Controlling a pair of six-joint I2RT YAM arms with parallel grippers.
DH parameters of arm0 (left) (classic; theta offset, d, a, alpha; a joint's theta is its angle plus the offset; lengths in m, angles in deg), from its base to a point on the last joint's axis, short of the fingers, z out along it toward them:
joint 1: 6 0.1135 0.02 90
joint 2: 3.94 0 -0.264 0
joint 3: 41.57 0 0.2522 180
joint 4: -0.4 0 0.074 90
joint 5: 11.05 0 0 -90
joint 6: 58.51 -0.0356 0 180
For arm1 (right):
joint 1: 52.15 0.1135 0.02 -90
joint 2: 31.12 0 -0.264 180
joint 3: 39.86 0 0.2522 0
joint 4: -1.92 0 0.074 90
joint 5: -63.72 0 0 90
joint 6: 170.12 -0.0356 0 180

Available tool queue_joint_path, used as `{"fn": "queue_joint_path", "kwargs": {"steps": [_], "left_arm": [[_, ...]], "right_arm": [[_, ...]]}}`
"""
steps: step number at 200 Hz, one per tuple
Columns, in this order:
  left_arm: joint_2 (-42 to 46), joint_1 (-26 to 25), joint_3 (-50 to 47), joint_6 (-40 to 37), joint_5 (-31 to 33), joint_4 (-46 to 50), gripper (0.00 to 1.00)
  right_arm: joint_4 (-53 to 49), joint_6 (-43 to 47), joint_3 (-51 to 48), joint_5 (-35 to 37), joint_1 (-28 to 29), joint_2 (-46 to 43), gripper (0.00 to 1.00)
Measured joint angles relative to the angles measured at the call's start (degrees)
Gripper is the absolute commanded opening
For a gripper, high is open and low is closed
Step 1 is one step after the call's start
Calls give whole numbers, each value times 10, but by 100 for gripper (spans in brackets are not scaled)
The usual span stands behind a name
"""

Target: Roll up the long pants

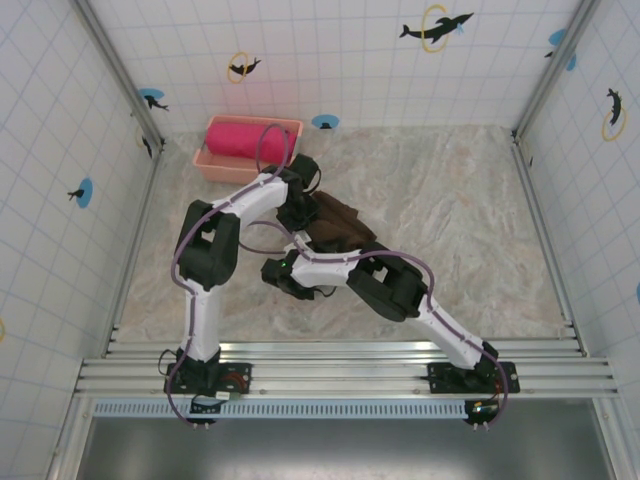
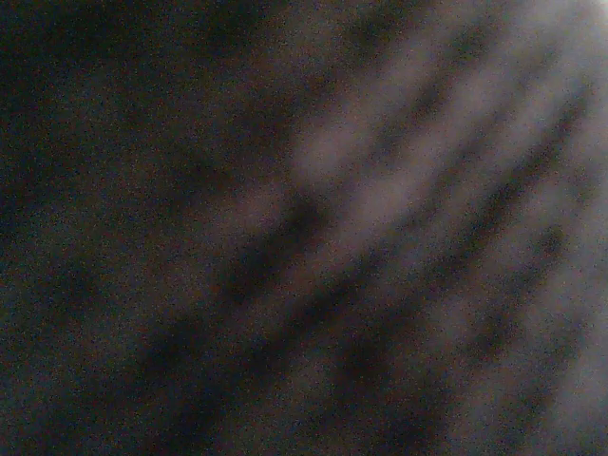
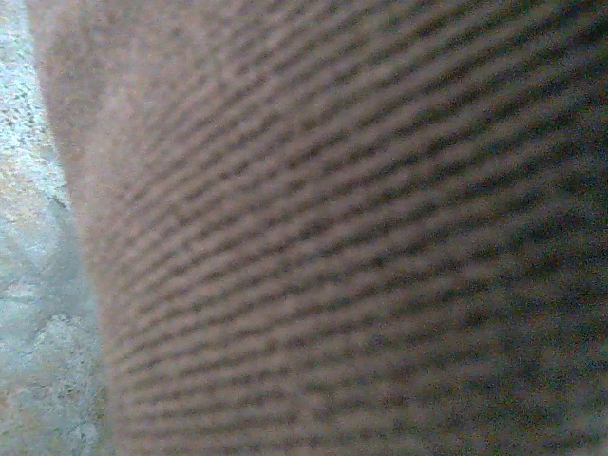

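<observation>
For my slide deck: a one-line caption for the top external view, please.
Left arm and right arm meet over the dark brown pants; pink basket behind.

White tiled walls (image 1: pixel 330 60) (dolphin stickers (image 1: pixel 435 28)), marbled beige tabletop (image 1: pixel 450 220), aluminium rails (image 1: pixel 340 365) along near edge

You have one pair of dark brown ribbed fabric long pants (image 1: pixel 342 222) to count, a single heap, not two garments; one shallow pink plastic basket (image 1: pixel 225 168); one bright pink rolled cloth (image 1: pixel 238 138); one pale marbled table (image 1: pixel 460 230); two white-and-black robot arms, one left (image 1: pixel 200 310) and one right (image 1: pixel 448 328); two purple cables, one along each arm (image 1: pixel 178 262); on the white tiled walls you can count at least seven dolphin stickers (image 1: pixel 436 27), four on blue discs and at least three with yellow rings; those cut off at the edges you cannot count surely.
</observation>
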Motion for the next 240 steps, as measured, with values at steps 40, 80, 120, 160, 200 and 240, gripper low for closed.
{"fn": "queue_joint_path", "kwargs": {"steps": [40, 80, 120, 160, 200, 240], "left_arm": [[12, -1, -17, -13, 6, -20, 0], [58, -6, -72, -74, 72, -56, 97], [114, -3, -89, -115, 145, -53, 97], [146, 18, -60, -166, 162, -42, 98], [214, 35, -91, -190, 173, -79, 98], [302, 35, -227, -188, 153, -169, 97]], "right_arm": [[56, 62, -35, -56, -4, -37, 0], [103, 124, -73, -183, -33, -101, 0], [129, 163, -84, -309, -82, -142, 0], [154, 177, -93, -369, -114, -155, 0], [173, 185, -96, -455, -163, -166, 0], [163, 208, -65, -535, -206, -155, 0]]}}
